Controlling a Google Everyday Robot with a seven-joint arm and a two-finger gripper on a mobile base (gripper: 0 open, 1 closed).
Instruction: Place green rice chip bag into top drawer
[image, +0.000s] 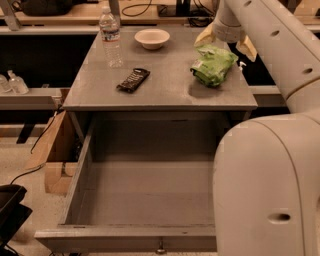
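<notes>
The green rice chip bag (214, 65) lies on the right side of the grey cabinet top (160, 82), wrinkled, with white label patches. My gripper (226, 42) hangs just above and behind the bag, its two yellowish fingers (205, 36) spread apart on either side, holding nothing. The top drawer (145, 195) stands pulled out below the cabinet top, wide and deep, with nothing inside. Its small metal knob (160, 248) shows at the bottom edge. My white arm fills the right side of the view and hides the drawer's right part.
A flat black snack packet (133, 80) lies mid-left on the top. A clear water bottle (111, 37) stands at the back left, a white bowl (152, 38) at the back middle. Wooden boards and cables lie on the floor at left.
</notes>
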